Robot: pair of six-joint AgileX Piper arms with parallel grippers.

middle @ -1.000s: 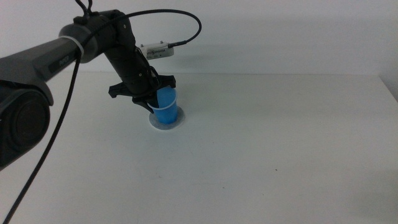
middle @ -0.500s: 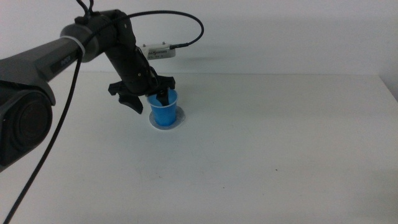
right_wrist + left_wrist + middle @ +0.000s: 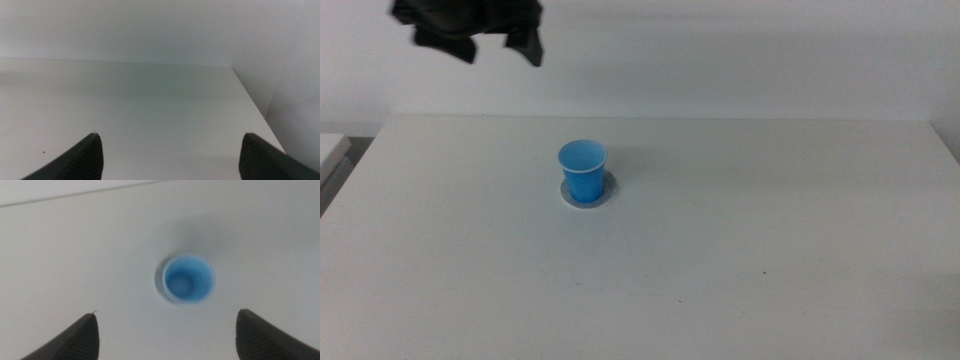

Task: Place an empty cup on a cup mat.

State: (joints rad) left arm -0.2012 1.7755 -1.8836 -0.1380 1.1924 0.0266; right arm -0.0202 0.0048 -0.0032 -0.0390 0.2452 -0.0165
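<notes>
Cup (image 3: 582, 170) stands upright on the cup mat (image 3: 609, 190), toward the back left of the white surface (image 3: 770, 230); only a thin pale crescent of mat shows around its base. Seen from the left wrist view, the cup (image 3: 189, 278) is looked into from above: lighter blue inside, nothing in it, mat edge (image 3: 159, 282) peeking out on one side. Left pincer (image 3: 505, 30) hangs high over the far left part of the surface, well apart from the cup, jaws spread wide and holding nothing; the same spread shows in its own view (image 3: 165, 335). Right pincer (image 3: 170, 155) waits out of the middle view, looking across a bare stretch of the surface toward its far edge, jaws likewise parted and empty. Judgement: placement step looks done, with the cup seated and let go; the work in hand is the left arm clearing away. The next move seems to call for little, only parking the arm without brushing the cup, which is light and would tip easily. No brand, label or writing readable on cup, mat or pincers.
</notes>
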